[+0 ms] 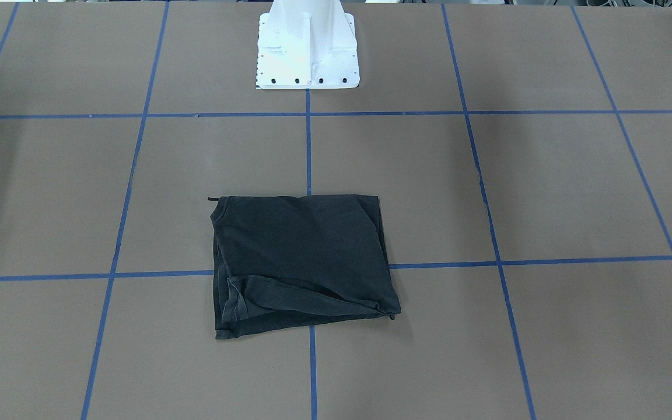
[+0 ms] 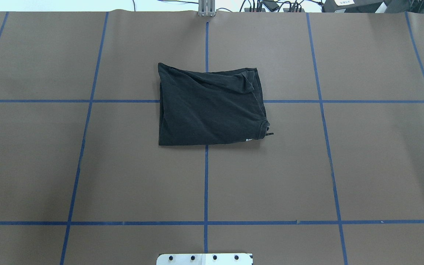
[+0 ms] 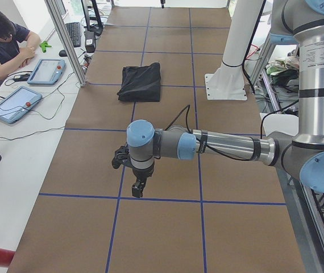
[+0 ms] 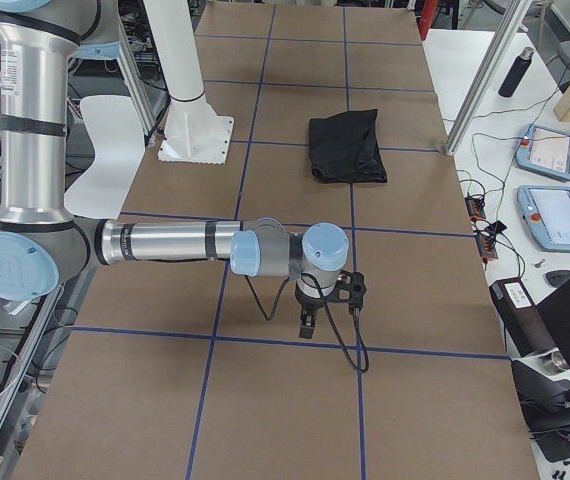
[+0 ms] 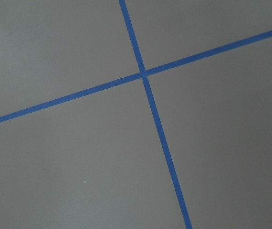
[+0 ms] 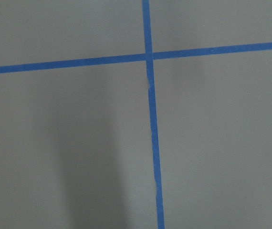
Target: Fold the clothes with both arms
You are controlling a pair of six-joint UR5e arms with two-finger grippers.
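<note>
Black cotton, folded into a rough rectangle, lay near the middle of the brown paper-covered table point(image 2: 87, 165): the black short-sleeved T-shirt point(image 2: 208, 110) straddled a crossing of the blue tape grid lines point(image 2: 206, 184), out in front of the white central pedestal point(image 1: 307, 52), with nothing touching it. The risk from here seemed to sit in the stack itself. If another fold was meant, a pinch at the staggered right edge could catch only the top layer and peel the bundle open. An uneven lift by the two sides could skew it or drag the soft cloth over the paper. The silver-grey jointed left arm point(image 3: 224, 145) and its matching right arm point(image 4: 165, 242) each hung low over bare paper, well apart from the garment. The small black left gripper point(image 3: 137, 189) and right gripper point(image 4: 308, 326) pointed down. Whether their jaws were apart or together could not be told from the side views, and the wrist cameras showed only paper and tape. Seen from overhead, the shirt's upper face was plain and softly creased. A loose sleeve flap point(image 2: 244, 81) curled over the far right corner, and the ribbed collar point(image 2: 262, 128) poked out at the near right corner beside a sliver of white print.
</note>
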